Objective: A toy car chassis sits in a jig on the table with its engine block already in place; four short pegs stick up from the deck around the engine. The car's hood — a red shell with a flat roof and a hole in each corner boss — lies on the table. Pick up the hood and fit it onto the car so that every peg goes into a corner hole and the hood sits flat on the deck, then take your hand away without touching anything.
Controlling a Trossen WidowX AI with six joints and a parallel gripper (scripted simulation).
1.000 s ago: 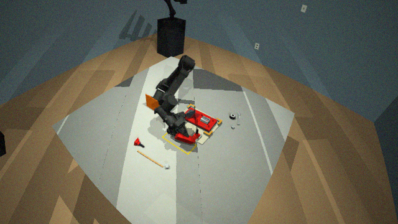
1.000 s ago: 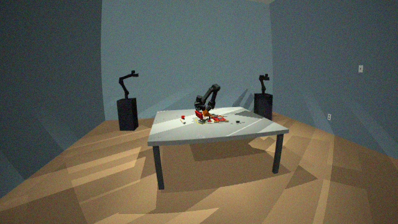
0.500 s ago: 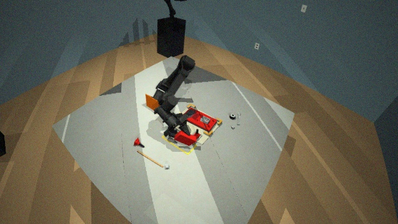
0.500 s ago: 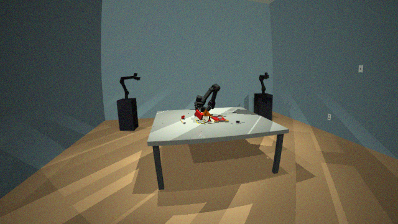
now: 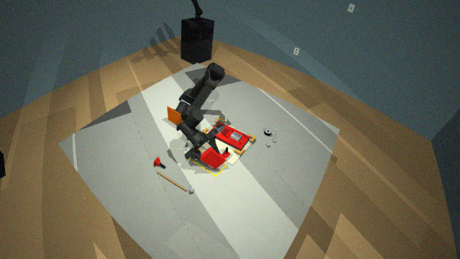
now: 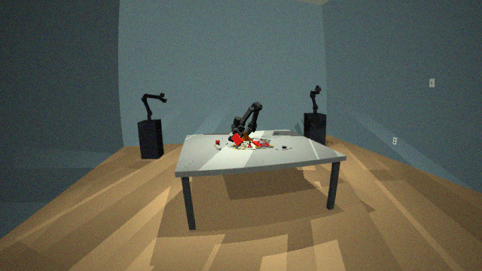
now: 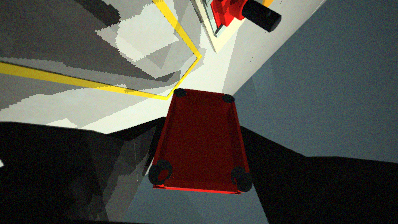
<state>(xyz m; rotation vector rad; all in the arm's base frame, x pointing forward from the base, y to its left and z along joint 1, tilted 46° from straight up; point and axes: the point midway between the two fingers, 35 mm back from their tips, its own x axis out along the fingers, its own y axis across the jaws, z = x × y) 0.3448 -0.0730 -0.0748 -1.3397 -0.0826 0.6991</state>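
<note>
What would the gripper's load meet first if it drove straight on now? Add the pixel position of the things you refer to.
Nothing visible: past the hood (image 5: 213,158) (image 6: 237,139) (image 7: 204,142) it holds, the way looks free, probably out over the table (image 5: 259,201) (image 6: 263,156). Depth's unclear.

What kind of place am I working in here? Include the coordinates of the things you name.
Probably a robot workshop or lab: a plain table (image 5: 251,216) (image 6: 226,162) with a hammer (image 5: 172,181) and wrench (image 5: 274,136), plus more arms on black pedestals (image 5: 197,41) (image 6: 151,139).

Dim blue walls (image 5: 359,47) (image 6: 222,56), hard-edged light
Pale bands and dark shadows cross the table (image 5: 251,201) (image 6: 211,165); grain speckles everything, and the hood's underside (image 7: 200,142) is murky.
</note>
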